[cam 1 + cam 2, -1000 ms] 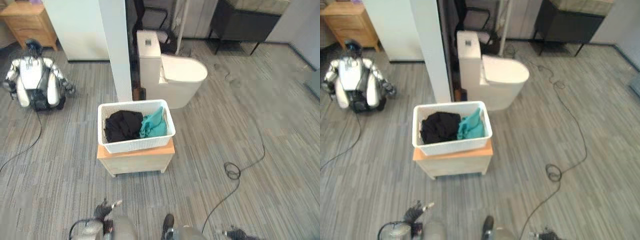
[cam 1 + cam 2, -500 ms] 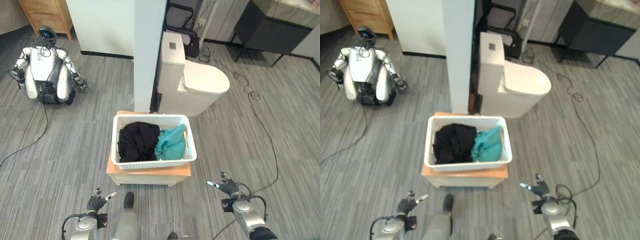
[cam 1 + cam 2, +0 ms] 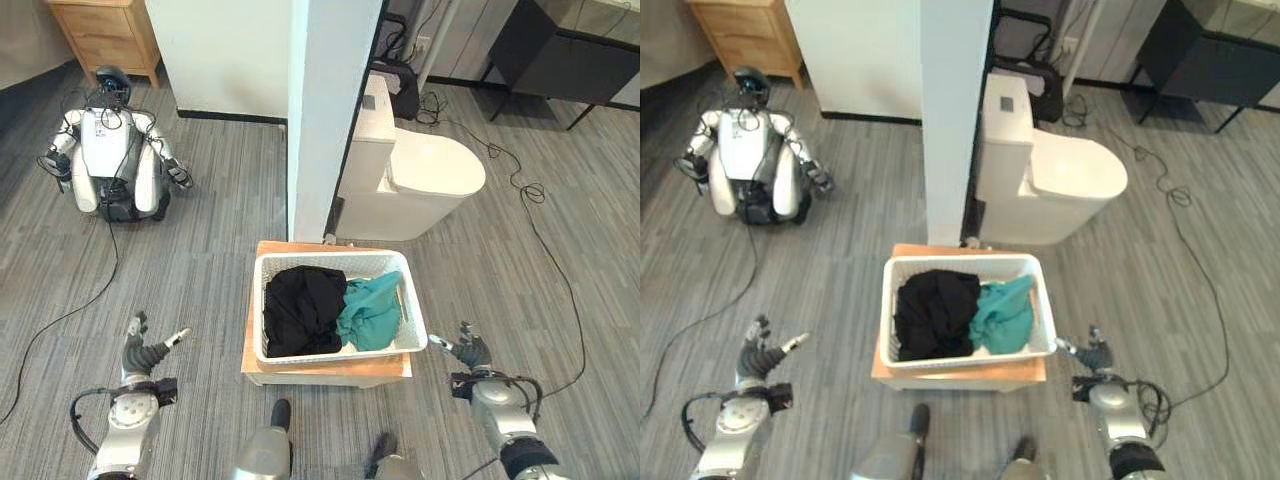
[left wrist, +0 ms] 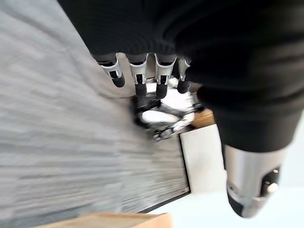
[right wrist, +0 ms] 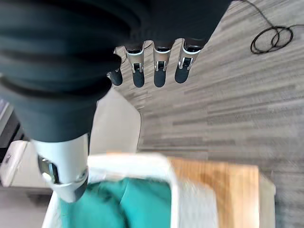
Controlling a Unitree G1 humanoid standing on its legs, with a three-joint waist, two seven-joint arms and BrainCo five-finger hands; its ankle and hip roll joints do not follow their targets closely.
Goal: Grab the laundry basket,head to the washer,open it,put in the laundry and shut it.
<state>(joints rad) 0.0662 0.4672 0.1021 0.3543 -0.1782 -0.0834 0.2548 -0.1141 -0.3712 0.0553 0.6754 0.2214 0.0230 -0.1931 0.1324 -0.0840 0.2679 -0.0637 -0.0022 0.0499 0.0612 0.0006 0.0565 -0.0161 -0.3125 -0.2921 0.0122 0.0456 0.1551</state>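
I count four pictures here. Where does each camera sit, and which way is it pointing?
Left eye view: on the head, looking down at the laundry basket on its wooden stand; the left hand and right hand show low, fingers straight.
Right eye view: beside it, same scene; a toilet and a seated robot lie beyond.
Left wrist view: along the left hand's fingers, toward that seated robot.
Right wrist view: along the right hand's fingers, over the basket's teal cloth.
Both eye views and the right wrist view share the basket.
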